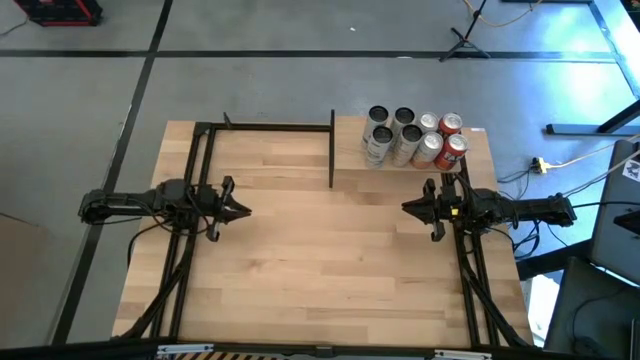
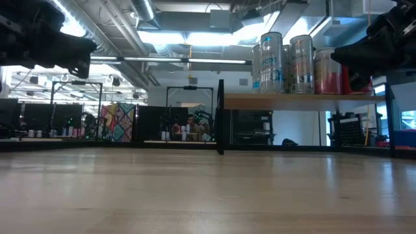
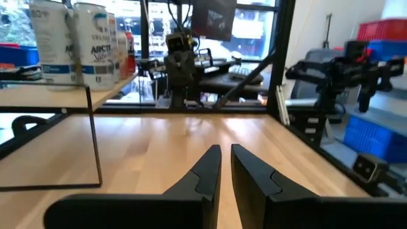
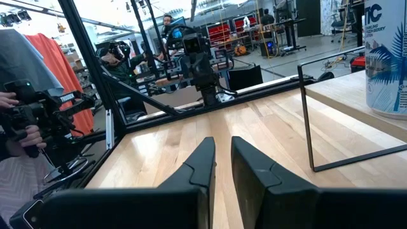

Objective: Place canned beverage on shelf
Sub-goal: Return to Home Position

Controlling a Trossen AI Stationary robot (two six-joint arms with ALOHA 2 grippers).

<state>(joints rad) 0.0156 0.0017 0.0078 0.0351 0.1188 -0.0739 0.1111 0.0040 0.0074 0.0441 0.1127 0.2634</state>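
Arms level above tabletop (image 1: 330,270); left gripper (image 1: 240,210), right gripper (image 1: 407,208) both clenched, empty

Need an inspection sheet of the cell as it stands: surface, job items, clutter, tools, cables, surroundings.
Surface: plank tabletop, bare between the arms.
Job's things: cans stand upright in a group on the raised shelf at the table's far right corner. Some are white, some red.
Clutter: nothing seen.
Grippers: left tool and right tool hang above the table's left and right sides, pointing at each other. Fingers are together and both are empty.
Cables: yellow-plugged lead on the floor right of the table.
Surroundings: person beside the table in the right wrist view, with workshop benches behind.
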